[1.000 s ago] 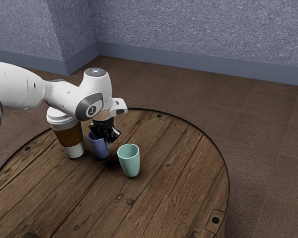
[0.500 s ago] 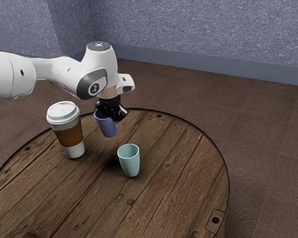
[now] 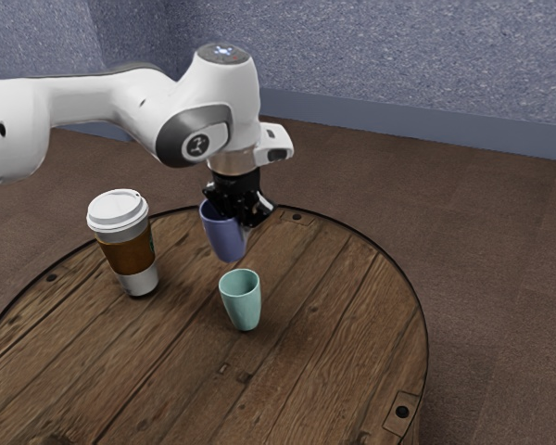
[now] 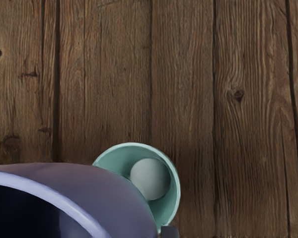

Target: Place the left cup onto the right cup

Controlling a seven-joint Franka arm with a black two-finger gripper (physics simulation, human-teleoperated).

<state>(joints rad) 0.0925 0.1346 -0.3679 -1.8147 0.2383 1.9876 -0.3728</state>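
Above the round wooden tabletop [image 3: 338, 357], clear of the boards, the end effector [image 3: 234, 213] hangs with its black fingers pinched on the rim of the blue-purple cup [image 3: 224, 235], which dangles mouth-up and a little tilted beneath the white arm [image 3: 120, 97]. A second ago that cup stood on the wood, tucked between the lidded coffee cup [image 3: 125, 243] and the teal cup [image 3: 241, 298], with the fingers already down around its rim. Half a second ago it had been lifted and hung just beside the coffee cup's lid. Now it has travelled toward the exterior view's right and sits in the air over the teal cup, apart from it, with a plain gap between its base and the teal rim. The arm itself has risen and swung the same way (its wrist joint is now well above where it was). Neither the coffee cup nor the teal cup has shifted; both stand upright on the planks as before. From the wrist view the blue-purple cup [image 4: 64, 198] looms large and blurred just under the hand, its wall covering part of the teal cup's [image 4: 150, 178] open mouth, so the two are not squarely lined up. Plank grain of the tabletop [image 4: 188, 74] runs past both.
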